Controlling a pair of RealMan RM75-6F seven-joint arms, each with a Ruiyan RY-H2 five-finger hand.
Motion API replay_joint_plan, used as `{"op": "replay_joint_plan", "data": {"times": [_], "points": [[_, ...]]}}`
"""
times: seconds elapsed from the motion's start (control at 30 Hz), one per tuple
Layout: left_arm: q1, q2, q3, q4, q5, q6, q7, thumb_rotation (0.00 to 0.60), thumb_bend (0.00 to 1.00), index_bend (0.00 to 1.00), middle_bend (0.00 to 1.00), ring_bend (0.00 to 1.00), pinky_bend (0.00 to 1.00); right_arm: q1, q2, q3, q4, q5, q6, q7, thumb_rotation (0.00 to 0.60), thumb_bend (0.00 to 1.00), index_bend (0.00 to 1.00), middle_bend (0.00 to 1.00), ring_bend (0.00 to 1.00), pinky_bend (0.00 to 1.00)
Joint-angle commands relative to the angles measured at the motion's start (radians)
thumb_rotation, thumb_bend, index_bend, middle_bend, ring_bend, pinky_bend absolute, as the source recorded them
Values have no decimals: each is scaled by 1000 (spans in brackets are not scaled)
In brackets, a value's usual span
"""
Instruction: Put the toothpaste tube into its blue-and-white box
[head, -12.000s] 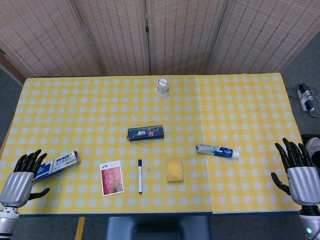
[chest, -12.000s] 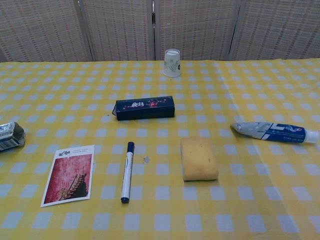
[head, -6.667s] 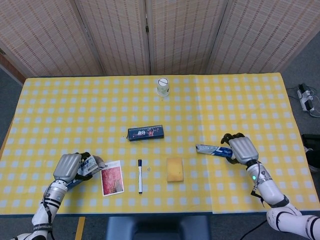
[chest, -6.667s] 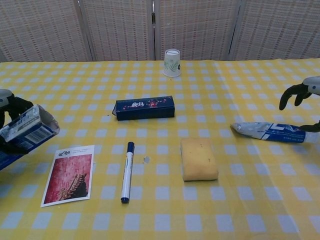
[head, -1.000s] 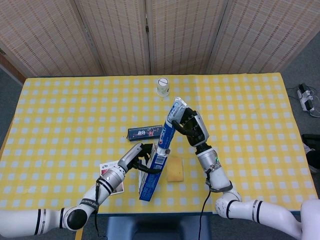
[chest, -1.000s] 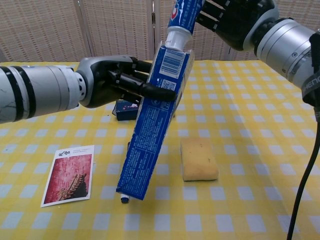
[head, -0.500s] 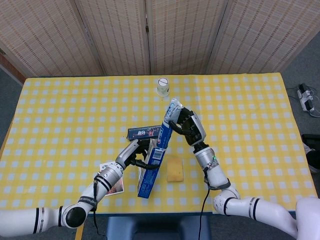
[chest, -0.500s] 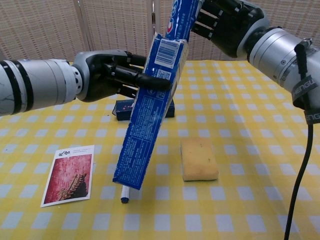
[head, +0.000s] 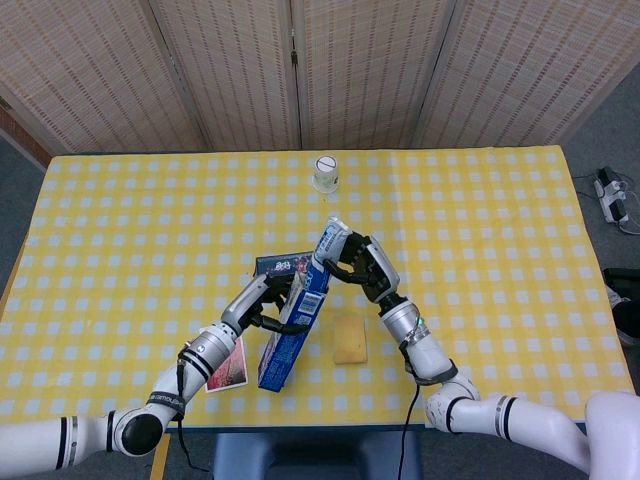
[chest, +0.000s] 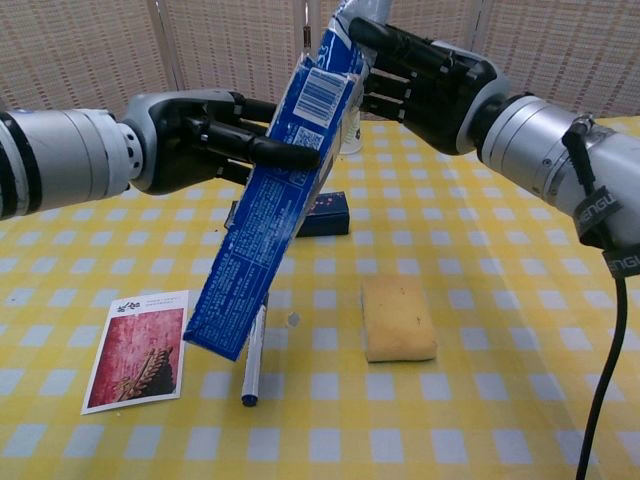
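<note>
Beside the yellow sponge (chest: 398, 318), lifted off the table (head: 500, 250), the blue-and-white box (chest: 268, 220) hangs tilted, its open top end leaning up and toward the sponge's side, its bottom end down beside the marker (chest: 252, 355); the left robot hand (chest: 195, 138) grips the box near its upper part, fingers (chest: 272, 152) wrapped across the front face; the toothpaste tube (chest: 342, 38) stands in the open mouth of the box, most of it already inside, only its blue-and-white tail end showing above the flaps; the right robot hand (chest: 425, 85) is closed around that exposed end, fingers curled over it just above the box opening; in the head view the same pair meets over the table, left robot hand (head: 262, 301) on the box (head: 290, 325) and right robot hand (head: 362, 268) on the tube (head: 329, 243); behind the box, farther from the sponge, lies a dark blue box (chest: 322, 212) flat on the table, partly hidden; a red picture card (chest: 137, 350) lies beyond the marker, away from the sponge; a paper cup (head: 325, 173) stands well beyond the sponge toward the far edge of the table.
</note>
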Motion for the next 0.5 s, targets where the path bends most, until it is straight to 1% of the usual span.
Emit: {"op": "replay_joint_plan", "data": {"times": [0.03, 0.13, 0.27, 0.37, 0.43, 0.5], "points": [[2, 0, 1, -3, 5, 5, 0, 600, 154, 528, 578, 504, 628, 0, 4, -3, -6, -5, -4, -3, 600, 337, 794, 610, 660, 557], [4, 2, 3, -8, 13, 7, -3, 600, 154, 528, 578, 500, 628, 0, 17, -8, -19, -13, -8, -23, 600, 338, 794, 606, 655, 552], [9, 9, 7, -21, 46, -6, -20, 600, 154, 525, 578, 498, 625, -2, 42, -8, -45, -6, -17, -64, 600, 337, 764, 546, 607, 484], [18, 8, -3, -38, 80, -8, -53, 600, 154, 523, 578, 495, 620, 0, 65, -6, -82, -8, -23, -101, 600, 337, 687, 486, 576, 447], [33, 7, -7, -47, 142, -5, -88, 600, 155, 522, 578, 496, 619, 4, 97, -13, -120, -19, -38, -137, 600, 338, 623, 440, 538, 414], [52, -4, -4, -48, 210, 12, -128, 600, 155, 523, 578, 496, 620, 7, 132, -14, -166, -18, -52, -181, 600, 338, 546, 389, 471, 352]]}}
